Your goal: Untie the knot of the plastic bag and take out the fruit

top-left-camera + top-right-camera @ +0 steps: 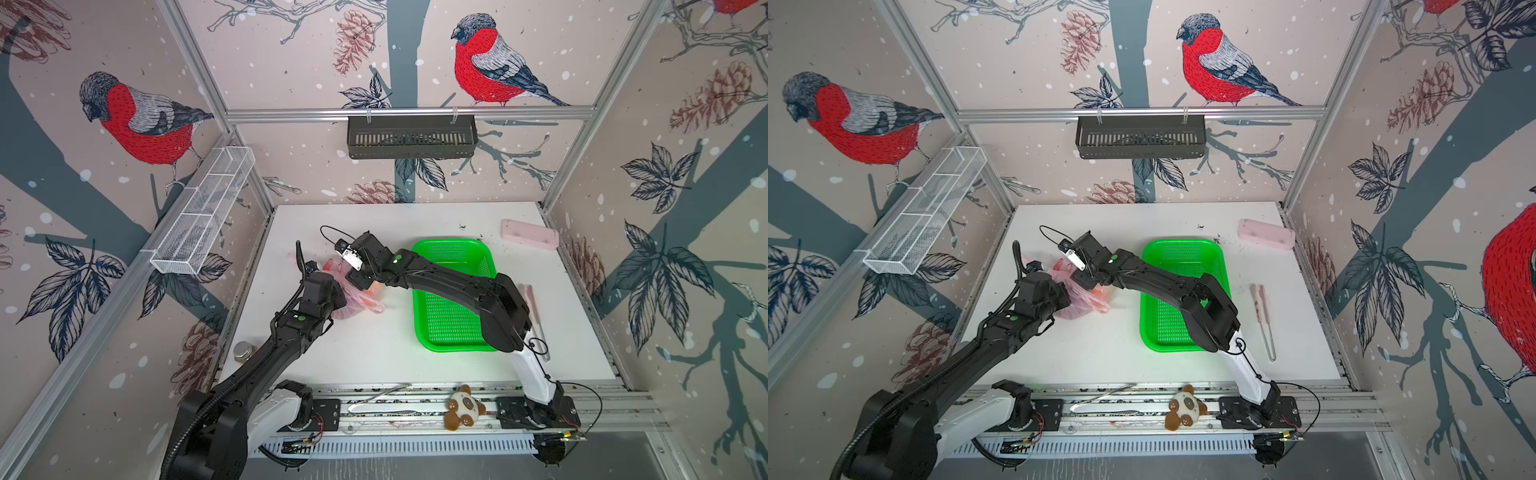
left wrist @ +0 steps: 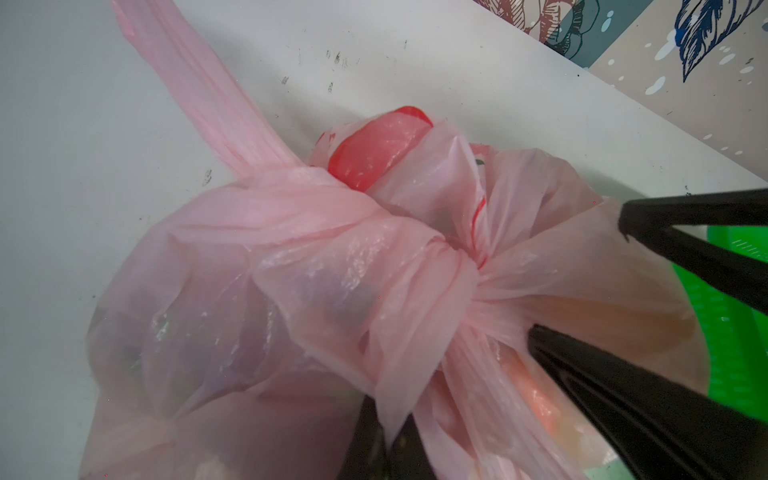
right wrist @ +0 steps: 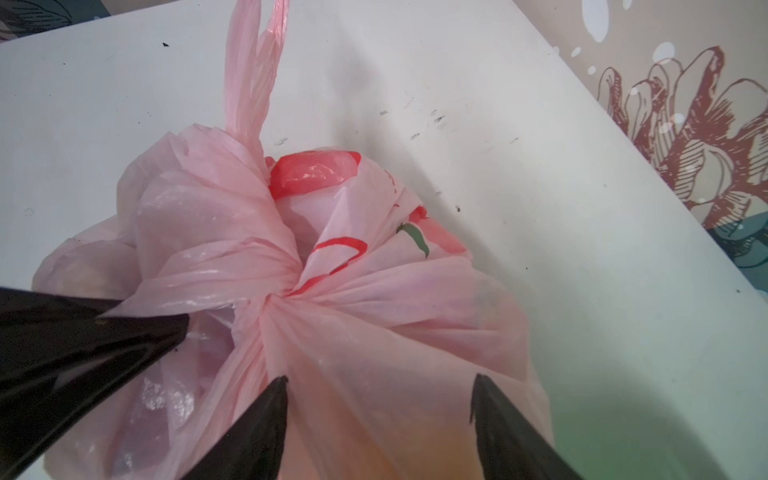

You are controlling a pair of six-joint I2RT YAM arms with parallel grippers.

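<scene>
A knotted pink plastic bag [image 1: 357, 301] is shown on the white surface [image 1: 374, 357] beside a green basket [image 1: 453, 328], the fruit [image 2: 536, 395] seen only as an orange glow inside. A fold beside the knot [image 3: 272, 299] is pinched by the left end effector [image 2: 384, 444], apparently to anchor the bag, while the right end effector [image 3: 380, 386] is held spread just short of the knot, seemingly readied to grip it.
</scene>
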